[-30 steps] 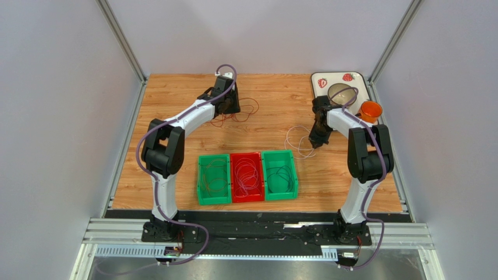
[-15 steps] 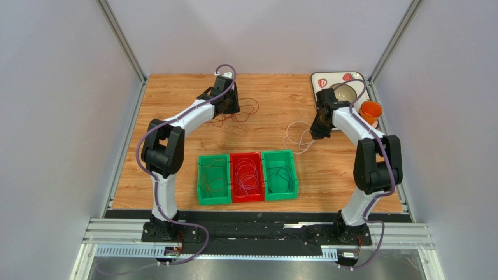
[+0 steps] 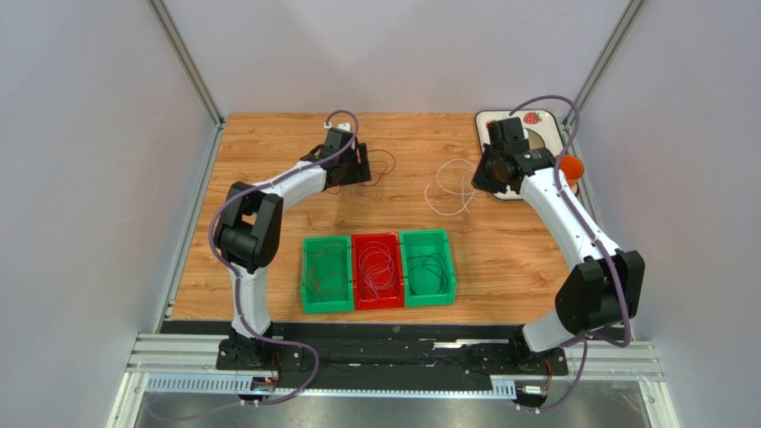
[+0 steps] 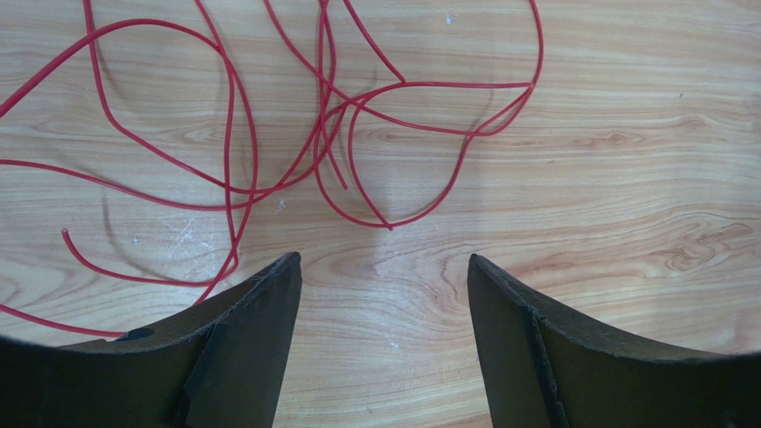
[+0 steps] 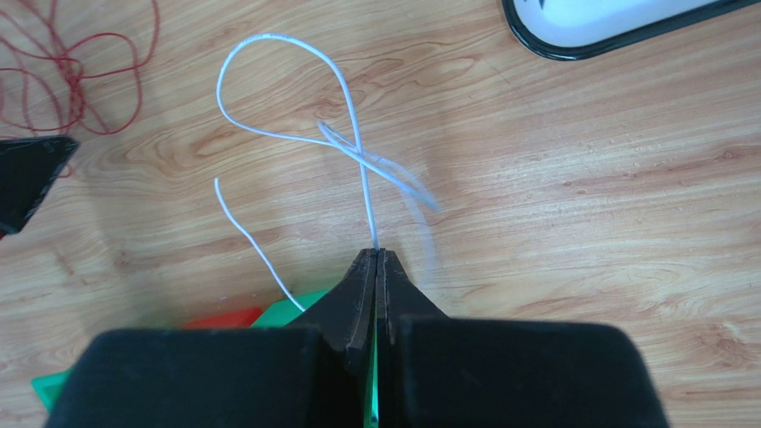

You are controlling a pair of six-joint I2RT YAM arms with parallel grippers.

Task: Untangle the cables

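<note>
Thin red cables [image 4: 323, 120] lie in loose crossing loops on the wooden table, just ahead of my left gripper [image 4: 381, 260]. Its jaws stand wide open with only bare wood between them. From above, this gripper [image 3: 353, 166] sits at the back left with the red cables [image 3: 382, 164] to its right. My right gripper [image 5: 376, 252] is shut on a white cable [image 5: 268, 37], which loops out ahead of the fingertips above the table. In the top view the right gripper [image 3: 483, 178] is at the back right, and the white cable [image 3: 449, 187] hangs to its left.
Three bins stand in a row near the front: a green bin [image 3: 328, 306], a red bin [image 3: 379, 303] and a second green bin [image 3: 431, 299], each holding cable loops. A white tray [image 3: 545, 120] and an orange cup [image 3: 569, 168] sit at the back right.
My left gripper has opened and moved down a little toward the red cables. My right arm has lifted, carrying the white cable with it.
</note>
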